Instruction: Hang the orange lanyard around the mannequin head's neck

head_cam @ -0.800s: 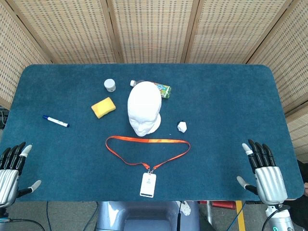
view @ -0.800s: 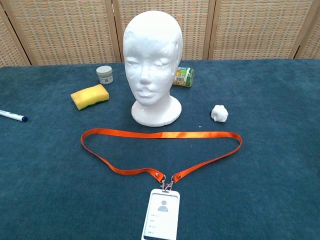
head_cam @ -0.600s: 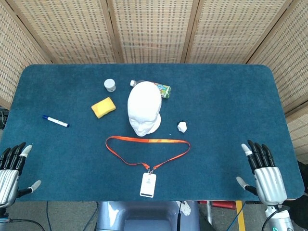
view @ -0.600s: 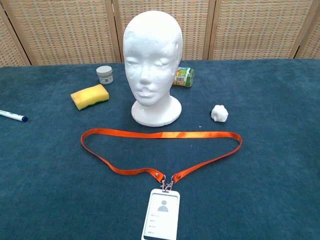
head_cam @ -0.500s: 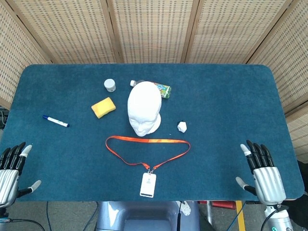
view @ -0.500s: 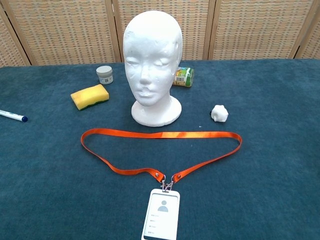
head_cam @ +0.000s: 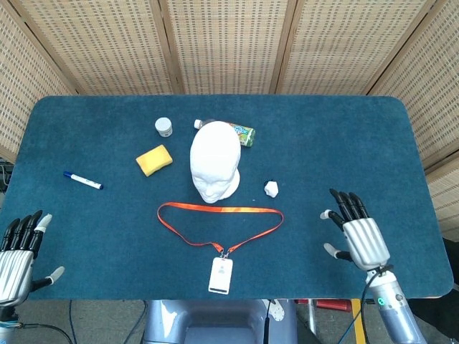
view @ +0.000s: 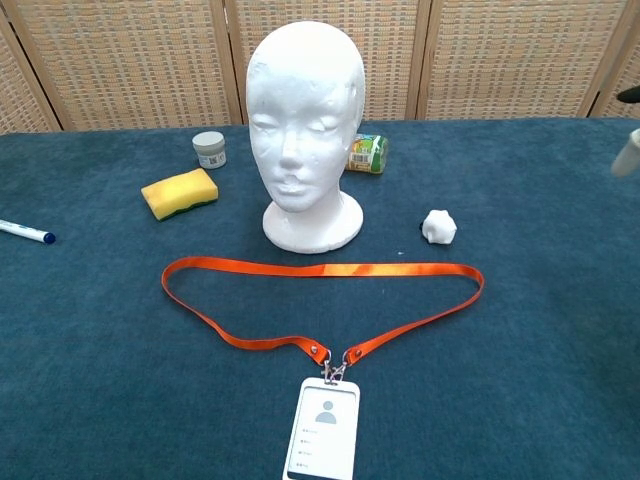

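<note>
Left hand: your left hand (head_cam: 16,254) sits at the near table edge, at 8 o'clock from the mannequin head, fingers spread and holding nothing.
Right hand: your right hand (head_cam: 356,234) is over the cloth at 4 o'clock from the mannequin head, palm down, fingers spread, nothing in it; the chest view catches only a blurred fingertip at its right border.
Badge: the white card holder (view: 324,427) lies flat nearest you, clipped to the strap's two ends.
Orange lanyard: the orange lanyard (view: 324,269) lies flat in an open loop on the blue table (head_cam: 344,143), at 6 o'clock from the head, its far run just in front of the base and apart from it. Neither hand touches it.
Mannequin head: the white mannequin head (view: 303,130) stands upright, face toward you.
White lump: a small crumpled white object (view: 437,227) sits at 4 o'clock from the head.
Marker: a blue-capped marker (head_cam: 82,180) lies at 9 o'clock, well apart.
Sponge: a yellow sponge (view: 180,193) rests at 10 o'clock.
Jar: a small white-lidded jar (view: 209,149) stands just beyond the sponge.
Bottle: a green-labelled bottle (head_cam: 242,133) lies on its side behind the head, at 1 o'clock.
</note>
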Controlling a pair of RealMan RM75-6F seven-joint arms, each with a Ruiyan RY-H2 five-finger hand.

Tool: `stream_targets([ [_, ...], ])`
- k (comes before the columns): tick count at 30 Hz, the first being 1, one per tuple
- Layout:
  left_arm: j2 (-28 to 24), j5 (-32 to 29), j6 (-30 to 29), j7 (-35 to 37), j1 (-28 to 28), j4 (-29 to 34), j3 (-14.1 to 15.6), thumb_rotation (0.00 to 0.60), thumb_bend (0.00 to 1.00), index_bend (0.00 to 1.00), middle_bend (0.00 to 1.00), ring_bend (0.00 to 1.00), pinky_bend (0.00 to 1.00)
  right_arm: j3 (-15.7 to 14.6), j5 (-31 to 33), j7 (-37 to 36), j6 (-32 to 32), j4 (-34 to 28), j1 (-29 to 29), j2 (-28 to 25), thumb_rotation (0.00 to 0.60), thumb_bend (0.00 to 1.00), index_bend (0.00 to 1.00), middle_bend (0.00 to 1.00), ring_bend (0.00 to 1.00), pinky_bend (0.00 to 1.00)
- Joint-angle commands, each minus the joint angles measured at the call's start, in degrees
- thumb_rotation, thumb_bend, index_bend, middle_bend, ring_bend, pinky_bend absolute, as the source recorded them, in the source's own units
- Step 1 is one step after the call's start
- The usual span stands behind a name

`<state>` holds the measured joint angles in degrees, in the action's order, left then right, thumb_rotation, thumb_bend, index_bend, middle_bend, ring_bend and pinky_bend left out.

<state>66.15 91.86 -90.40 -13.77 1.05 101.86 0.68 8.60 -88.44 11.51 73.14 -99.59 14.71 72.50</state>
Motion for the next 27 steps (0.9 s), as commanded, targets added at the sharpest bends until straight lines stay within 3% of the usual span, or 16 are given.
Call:
stream_targets([
  [1,0.24,-0.98,0.56,-0.29,-0.26,-0.08,-0.42,0.6,0.0,0.0,0.0,0.0,0.0,3.77,6.27,1.41,-6.58,0.78,5.44,4.18,0.6,0.25,0.45,0.0,0.0,0.0],
  [9,0.43,-3.48,2.08,-0.48,-1.01,-0.24,-1.39,0.6,0.0,0.0,0.0,0.0,0.0,6.67,20.74,10.66,-15.93,4.92,13.17,12.24,0.6,0.3,0.45,0.0,0.0,0.0],
  [17,0.55,-5.46,3.48,-0.75,-1.71,-0.22,-2.0,0.6,0.0,0.0,0.0,0.0,0.0,7.23,30.0,19.36,-16.59,11.3,18.2,20.17,0.6,0.3,0.45,0.0,0.0,0.0],
  [27,0.61,-6.47,4.06,-0.75,-2.08,-0.39,-2.2,0.6,0.0,0.0,0.0,0.0,0.0,6.87,33.99,24.13,-13.78,20.34,21.64,28.7,0.6,0.3,0.45,0.0,0.0,0.0],
])
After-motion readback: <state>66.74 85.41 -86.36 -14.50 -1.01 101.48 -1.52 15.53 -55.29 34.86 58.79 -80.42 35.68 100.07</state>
